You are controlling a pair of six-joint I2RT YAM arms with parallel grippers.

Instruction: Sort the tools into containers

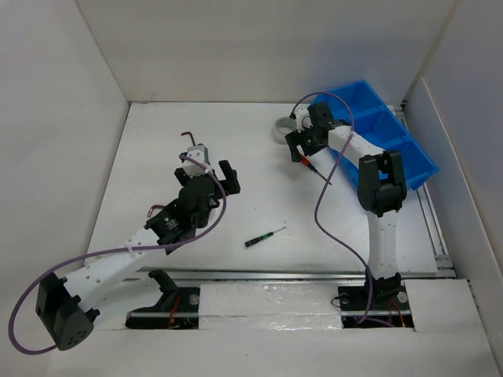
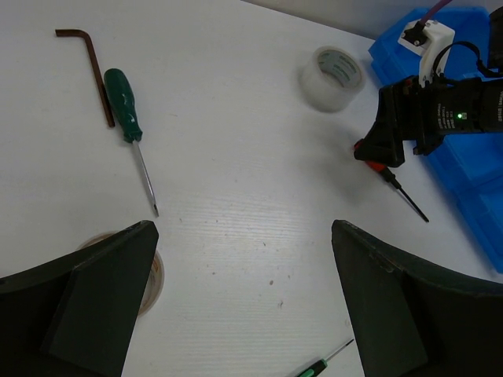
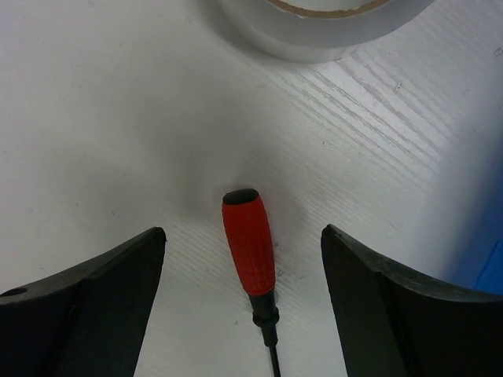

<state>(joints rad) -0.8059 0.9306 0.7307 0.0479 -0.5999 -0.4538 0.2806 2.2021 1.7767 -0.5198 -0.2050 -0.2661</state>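
My right gripper (image 1: pixel 302 151) is open and low over the red-handled screwdriver (image 3: pixel 250 242), whose handle lies on the table between the fingers (image 3: pixel 102 298), untouched; it also shows in the top view (image 1: pixel 308 162). A silver-grey tape roll (image 1: pixel 284 129) lies just beyond it. The blue three-compartment bin (image 1: pixel 393 141) stands at the far right. My left gripper (image 1: pixel 211 170) is open and empty above the table. In its view lie a dark hex key (image 2: pixel 88 59), a green-handled screwdriver (image 2: pixel 124 104), and a small tape roll (image 2: pixel 154 271) partly under the left finger. A thin dark screwdriver (image 1: pixel 263 238) lies mid-table.
White walls enclose the table on the left, back and right. A metal rail (image 1: pixel 299 273) runs along the near edge by the arm bases. Purple cables (image 1: pixel 326 184) hang from both arms.
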